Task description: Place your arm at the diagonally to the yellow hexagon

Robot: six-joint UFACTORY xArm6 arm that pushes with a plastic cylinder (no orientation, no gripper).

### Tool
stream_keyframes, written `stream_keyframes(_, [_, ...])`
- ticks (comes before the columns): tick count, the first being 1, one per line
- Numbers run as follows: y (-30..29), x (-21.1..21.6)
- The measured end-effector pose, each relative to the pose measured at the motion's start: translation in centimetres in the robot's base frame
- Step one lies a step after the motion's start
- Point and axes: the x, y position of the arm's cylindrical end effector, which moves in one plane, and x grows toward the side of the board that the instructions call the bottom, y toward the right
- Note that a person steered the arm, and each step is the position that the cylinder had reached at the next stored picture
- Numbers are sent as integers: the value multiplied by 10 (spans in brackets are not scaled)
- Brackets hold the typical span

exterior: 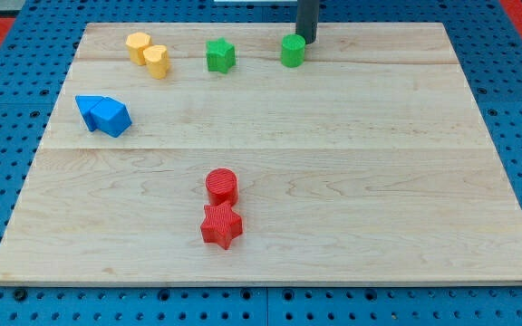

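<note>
My tip (308, 41) rests at the far edge of the wooden board (333, 181), touching or just beside the right side of the green cylinder (292, 51); the rod ends bare, so there are no jaws to spread or press. The target sits far to the left: two yellow blocks stand touching near the far-left corner, and the one further left and further away, the yellow hexagon (138, 45), looks six-sided, while the yellow heart (157, 61) leans against its near-right side. Because that neighbour fills the near-right diagonal, I judge the near-left or far-right diagonal the safer spot to aim for. The direct line left runs straight through the green cylinder and then the green star (220, 55), so a good path pulls clear of the green cylinder first, swings nearer across the bare wood, passes on the near side of both green pieces, and closes on the hexagon slowly. Stopping just short of contact matters, since any nudge shifts both yellow pieces together. The two blue blocks (103, 115) at the left and the red cylinder (222, 186) and red star (222, 225) near the front lie well apart from this route.
</note>
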Motion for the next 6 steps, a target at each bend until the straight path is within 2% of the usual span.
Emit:
stream_keyframes(1, [0,-5])
stream_keyframes(2, [-11,-37])
stream_keyframes(3, [-67,-38])
stream_keyframes(4, [-149,-38])
stream_keyframes(5, [-187,-14])
stream_keyframes(6, [-195,24])
